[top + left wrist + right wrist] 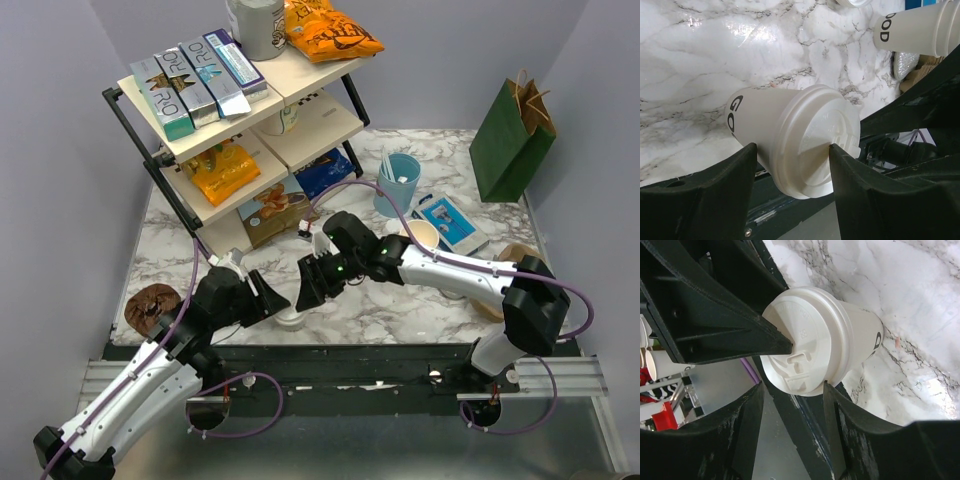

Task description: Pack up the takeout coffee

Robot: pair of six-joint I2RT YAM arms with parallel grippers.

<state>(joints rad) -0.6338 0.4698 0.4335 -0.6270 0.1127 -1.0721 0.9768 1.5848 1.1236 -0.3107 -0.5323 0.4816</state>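
Observation:
The takeout coffee [291, 320], a cream paper cup with a white lid, stands on the marble table [420, 300] near its front edge. It also shows in the left wrist view [790, 135] and the right wrist view [840, 335]. My left gripper [272, 300] [792, 147] straddles it. One fingertip [751, 150] touches the cup wall under the lid rim. The other fingertip [834, 149] rests on the lid top. My right gripper [310, 285] [792, 389] is open just beside the lid. One of its fingers [832, 400] is at the lid rim.
A stack of lidless cream cups [920, 30] stands to the right on the table. A light blue cup with sticks [398, 183], a blue box [450, 222] and a green paper bag [512, 140] stand at the back right. A snack shelf [230, 120] is at the back left.

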